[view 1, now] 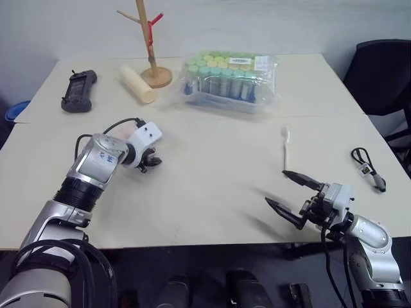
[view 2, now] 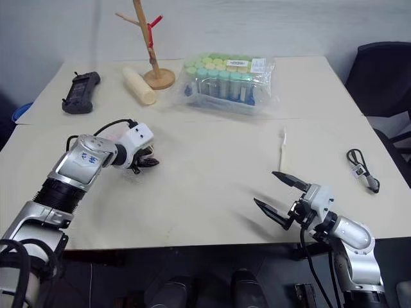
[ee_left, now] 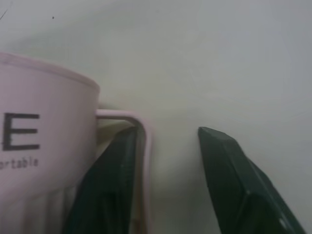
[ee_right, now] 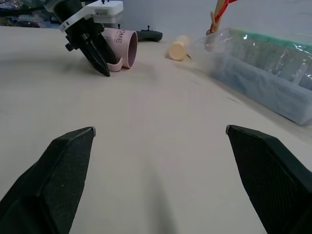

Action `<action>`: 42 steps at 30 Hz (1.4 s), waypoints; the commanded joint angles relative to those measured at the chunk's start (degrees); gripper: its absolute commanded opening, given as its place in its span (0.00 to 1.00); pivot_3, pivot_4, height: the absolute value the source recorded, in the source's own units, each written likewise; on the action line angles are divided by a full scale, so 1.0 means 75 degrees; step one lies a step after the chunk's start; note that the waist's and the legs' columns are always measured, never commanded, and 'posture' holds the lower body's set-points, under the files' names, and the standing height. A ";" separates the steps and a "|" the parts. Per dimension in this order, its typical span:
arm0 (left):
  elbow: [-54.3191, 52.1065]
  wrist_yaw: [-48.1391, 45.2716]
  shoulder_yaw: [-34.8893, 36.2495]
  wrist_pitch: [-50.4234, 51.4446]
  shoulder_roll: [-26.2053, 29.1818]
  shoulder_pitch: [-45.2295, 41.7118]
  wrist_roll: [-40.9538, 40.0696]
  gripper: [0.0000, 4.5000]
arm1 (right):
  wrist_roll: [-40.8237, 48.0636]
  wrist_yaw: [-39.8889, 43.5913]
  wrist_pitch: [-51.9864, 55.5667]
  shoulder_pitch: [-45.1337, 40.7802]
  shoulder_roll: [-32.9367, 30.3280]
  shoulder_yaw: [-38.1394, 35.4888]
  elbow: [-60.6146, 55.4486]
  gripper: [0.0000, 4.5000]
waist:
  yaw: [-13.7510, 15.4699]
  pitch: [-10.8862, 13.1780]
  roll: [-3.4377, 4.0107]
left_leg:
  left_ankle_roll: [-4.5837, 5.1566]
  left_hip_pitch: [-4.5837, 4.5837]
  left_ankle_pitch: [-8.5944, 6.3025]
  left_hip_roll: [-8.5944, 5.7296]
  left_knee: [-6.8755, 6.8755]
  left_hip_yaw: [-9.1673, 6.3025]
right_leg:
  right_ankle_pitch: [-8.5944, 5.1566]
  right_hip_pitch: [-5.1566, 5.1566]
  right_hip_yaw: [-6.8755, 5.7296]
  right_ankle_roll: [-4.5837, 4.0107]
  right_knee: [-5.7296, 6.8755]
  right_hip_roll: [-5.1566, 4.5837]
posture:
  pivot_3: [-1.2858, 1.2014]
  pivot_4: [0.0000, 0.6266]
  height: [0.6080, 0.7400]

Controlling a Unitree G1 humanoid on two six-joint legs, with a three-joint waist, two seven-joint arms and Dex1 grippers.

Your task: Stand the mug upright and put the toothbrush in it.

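Lying on its side, the mug is mostly hidden behind the left gripper, whose narrowed fingers straddle its handle; the right gripper gapes wide near the toothbrush.

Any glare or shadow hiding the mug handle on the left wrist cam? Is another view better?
Left wrist view: even light, no glare; the mug casts only a soft shadow, and its handle shows plainly between the left gripper fingers. Left eye view: that arm's wrist covers most of the mug. Right wrist view: mug evenly lit; sheen only on the plastic-wrapped pack.
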 commanded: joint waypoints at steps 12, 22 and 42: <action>-0.0139 -0.2810 0.1748 -0.1936 -0.1284 0.0295 -0.2020 0.00 | -0.0028 -0.0187 -0.0243 0.0337 -0.0266 -0.0772 -0.0204 1.00 | 0.0116 -0.0005 0.0010 | 0.0005 -0.0026 0.0002 -0.0013 0.0010 -0.0010 | 0.0000 -0.0009 -0.0014 0.0001 -0.0013 -0.0020 | 0.52 0.24 1.00; 0.1402 -0.3614 0.2291 -0.5079 -0.4260 0.0542 -0.2833 0.00 | -0.0189 -0.0621 -0.0335 0.1033 -0.0200 -0.1211 -0.0765 1.00 | 0.0062 0.0011 -0.0018 | 0.0018 -0.0041 0.0001 -0.0024 0.0024 -0.0013 | 0.0005 -0.0008 -0.0024 0.0012 -0.0023 -0.0025 | 0.52 0.24 1.00; 0.1081 -0.3431 0.2714 -0.6288 -0.3855 0.2404 -0.2566 0.89 | -0.0296 -0.1160 -0.0467 0.1517 -0.0038 -0.1230 -0.1143 1.00 | 0.0033 0.0015 -0.0026 | 0.0018 -0.0020 0.0000 -0.0010 0.0011 0.0006 | 0.0005 -0.0006 0.0003 0.0012 -0.0017 -0.0011 | 0.52 0.24 1.00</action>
